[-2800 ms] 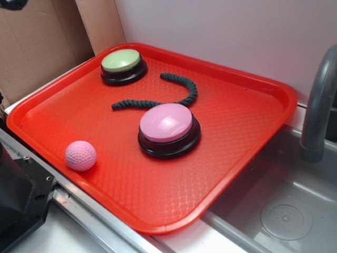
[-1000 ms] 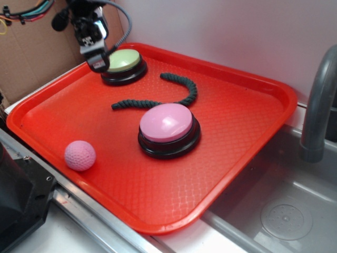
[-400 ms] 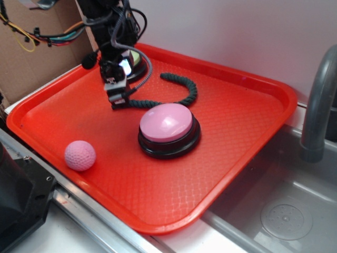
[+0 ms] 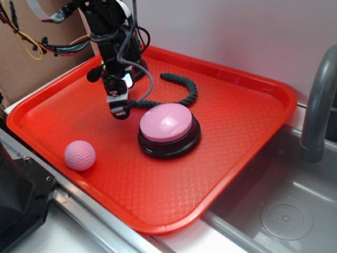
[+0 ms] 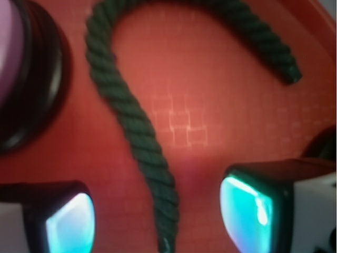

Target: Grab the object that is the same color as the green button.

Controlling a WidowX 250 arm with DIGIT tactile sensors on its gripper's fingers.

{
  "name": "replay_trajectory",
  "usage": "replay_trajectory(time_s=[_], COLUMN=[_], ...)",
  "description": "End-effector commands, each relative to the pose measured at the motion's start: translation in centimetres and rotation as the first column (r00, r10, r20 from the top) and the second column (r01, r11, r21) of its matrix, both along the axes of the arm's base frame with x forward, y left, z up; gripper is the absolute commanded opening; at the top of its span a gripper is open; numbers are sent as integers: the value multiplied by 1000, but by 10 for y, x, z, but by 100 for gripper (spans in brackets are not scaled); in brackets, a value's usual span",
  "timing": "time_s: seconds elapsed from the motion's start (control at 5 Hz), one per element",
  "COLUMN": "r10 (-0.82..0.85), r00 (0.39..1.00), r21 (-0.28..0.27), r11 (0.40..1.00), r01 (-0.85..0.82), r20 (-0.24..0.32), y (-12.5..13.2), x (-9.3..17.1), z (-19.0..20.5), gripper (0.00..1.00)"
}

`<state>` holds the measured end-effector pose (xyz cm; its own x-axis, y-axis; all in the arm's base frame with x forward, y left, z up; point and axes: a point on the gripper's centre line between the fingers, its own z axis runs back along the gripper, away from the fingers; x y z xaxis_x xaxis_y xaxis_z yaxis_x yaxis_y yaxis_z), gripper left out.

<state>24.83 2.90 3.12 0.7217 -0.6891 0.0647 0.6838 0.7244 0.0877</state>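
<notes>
The dark green twisted rope piece [image 4: 181, 99] lies curved on the red tray [image 4: 237, 121], between the arm and the pink-domed button [image 4: 167, 124]. My gripper [image 4: 119, 110] is down at the rope's left end and stands open. In the wrist view the rope [image 5: 134, 121] runs down between the two fingertips [image 5: 247, 211], apart from both, and my gripper [image 5: 158, 219] holds nothing. The arm hides the green button in the exterior view.
A pink dimpled ball [image 4: 80, 155] rests near the tray's front left edge. The pink button's black base [image 5: 31, 89] lies close in front of the rope. A grey sink [image 4: 284, 211] and faucet [image 4: 318, 105] are to the right, cardboard [image 4: 31, 63] at back left.
The arm came in from the back left, passed over the green button and came down at the rope's left end. Rope, buttons and ball have not moved.
</notes>
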Motion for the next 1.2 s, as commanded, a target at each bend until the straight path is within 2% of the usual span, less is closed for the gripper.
replay_trajectory(time_s=[0.0, 0.2, 0.4, 1.0], r10=[-15, -37, -39, -6], r00=[999, 999, 999, 1000], r21=[-6, 5, 14, 31], r11=[1000, 999, 999, 1000], r01=[15, 37, 38, 6], r20=[35, 34, 25, 12], y=[-10, -12, -13, -8], x=[7, 7, 7, 9], z=[-4, -9, -12, -12], gripper=[100, 97, 0, 0])
